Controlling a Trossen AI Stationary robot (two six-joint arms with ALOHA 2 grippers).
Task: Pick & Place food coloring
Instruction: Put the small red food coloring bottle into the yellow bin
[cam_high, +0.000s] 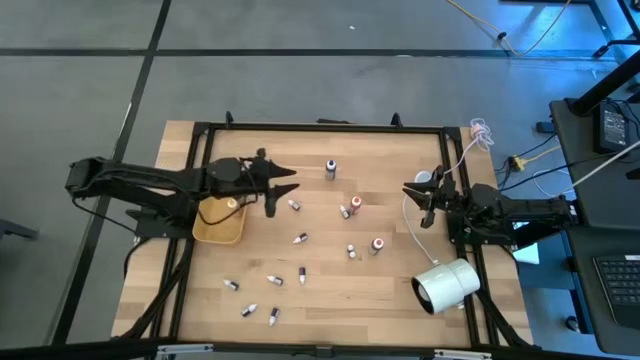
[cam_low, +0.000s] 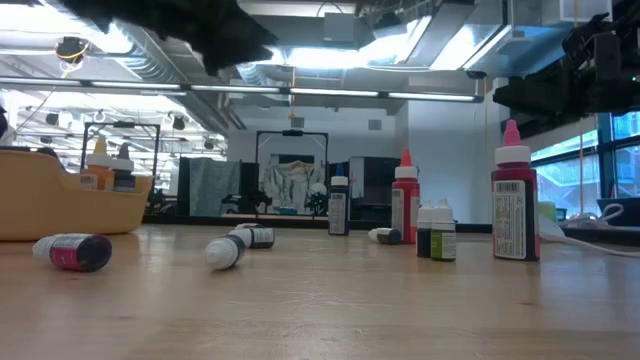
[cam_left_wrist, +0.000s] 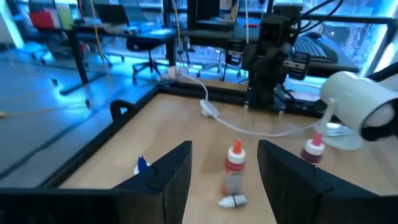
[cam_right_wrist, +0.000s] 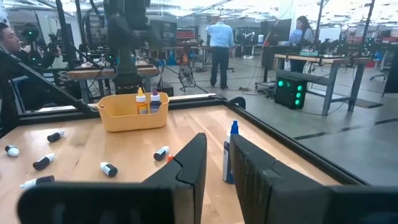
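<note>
Tan and smooth, the plastic tray (cam_high: 219, 222) sits on the left of the pale wooden desk (cam_high: 330, 295) with two little bottles standing inside. Just right of it, the left gripper (cam_high: 283, 190) reaches out flat above the desk, fingers apart and holding nothing. The tiny food coloring bottles (cam_high: 300, 238) are scattered over the middle of the desk, some standing, most lying down. The right gripper (cam_high: 418, 207) hangs by the right edge, fingers slightly apart. A round white cylinder (cam_high: 446, 285) lies nearby.

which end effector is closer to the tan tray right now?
Left. The left end effector hangs just past the tan tray, beside its far corner toward the table's middle. The right end effector waits across the table, near the right edge.
</note>
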